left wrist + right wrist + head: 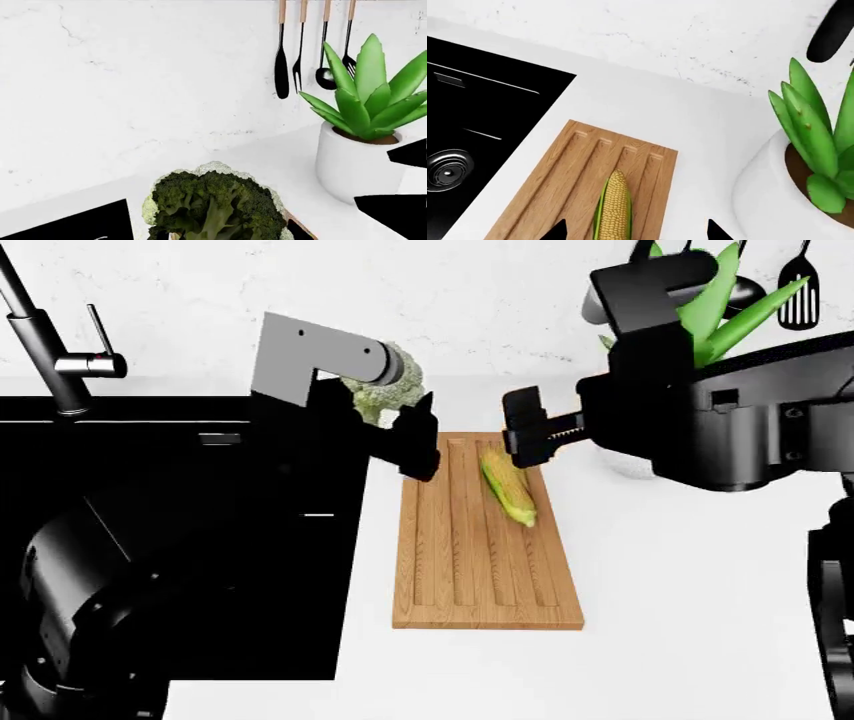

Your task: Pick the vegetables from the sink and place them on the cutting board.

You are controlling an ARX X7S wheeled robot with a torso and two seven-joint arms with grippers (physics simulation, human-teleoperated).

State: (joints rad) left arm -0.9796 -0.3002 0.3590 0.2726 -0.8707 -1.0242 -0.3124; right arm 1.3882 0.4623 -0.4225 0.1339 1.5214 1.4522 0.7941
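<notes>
My left gripper is shut on the broccoli, a dark green floret with a pale bumpy rim, held above the counter by the far left corner of the cutting board. In the left wrist view the broccoli fills the lower middle and hides the fingers. The yellow corn cob lies lengthwise on the board's far half. My right gripper stands open high above the board, well clear of the corn. The black sink is left of the board.
A spiky green plant in a white pot stands on the counter right of the board, close to my right arm. Black utensils hang on the marble wall behind it. The dark faucet rises at the sink's far left. A round drain shows in the basin.
</notes>
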